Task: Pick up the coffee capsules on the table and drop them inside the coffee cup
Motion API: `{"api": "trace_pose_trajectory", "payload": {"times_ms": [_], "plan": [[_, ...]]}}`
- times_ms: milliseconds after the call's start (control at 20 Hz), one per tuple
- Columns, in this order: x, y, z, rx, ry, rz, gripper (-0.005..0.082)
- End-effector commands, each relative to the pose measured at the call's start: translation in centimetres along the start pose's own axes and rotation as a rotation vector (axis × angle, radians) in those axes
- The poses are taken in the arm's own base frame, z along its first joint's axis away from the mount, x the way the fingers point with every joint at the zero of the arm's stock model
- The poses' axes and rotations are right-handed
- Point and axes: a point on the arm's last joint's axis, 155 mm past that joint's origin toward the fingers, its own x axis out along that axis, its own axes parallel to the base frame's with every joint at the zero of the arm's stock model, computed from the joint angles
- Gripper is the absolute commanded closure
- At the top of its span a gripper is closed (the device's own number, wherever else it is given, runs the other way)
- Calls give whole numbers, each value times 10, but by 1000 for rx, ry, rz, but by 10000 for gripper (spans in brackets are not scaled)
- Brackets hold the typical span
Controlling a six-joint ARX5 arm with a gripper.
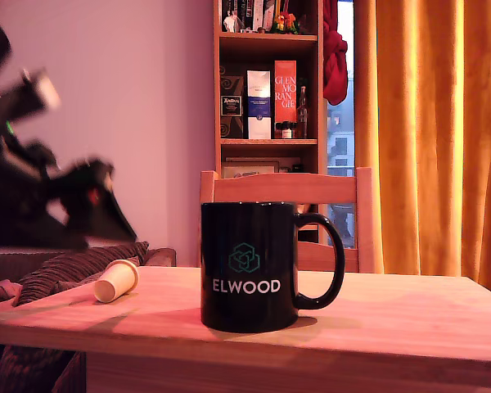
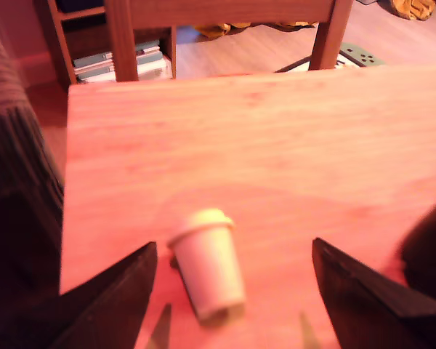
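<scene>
The capsule (image 2: 207,263) lies on its side on the tabletop (image 2: 291,153), below the wide-open jaws of the gripper (image 2: 232,291) — its long axis running roughly along the gap. The cup (image 1: 249,266) stands well apart.

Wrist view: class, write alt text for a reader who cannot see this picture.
A pale coffee capsule lies on its side on the light wooden table, seen between the two dark, spread fingers of the open hand. A wooden chair stands at the table's far edge.
</scene>
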Motion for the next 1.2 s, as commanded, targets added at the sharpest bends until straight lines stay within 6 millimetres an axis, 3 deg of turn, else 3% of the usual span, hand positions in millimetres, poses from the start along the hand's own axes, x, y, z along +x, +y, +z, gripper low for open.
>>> {"api": "trace_pose_trajectory", "payload": {"times_ms": [0, 250, 550, 1150], "plan": [[6, 1, -2, 12, -12, -1, 150], [22, 10, -21, 16, 21, 31, 150], [36, 16, -30, 27, 42, 44, 150], [36, 17, -34, 25, 58, 45, 167]]}}
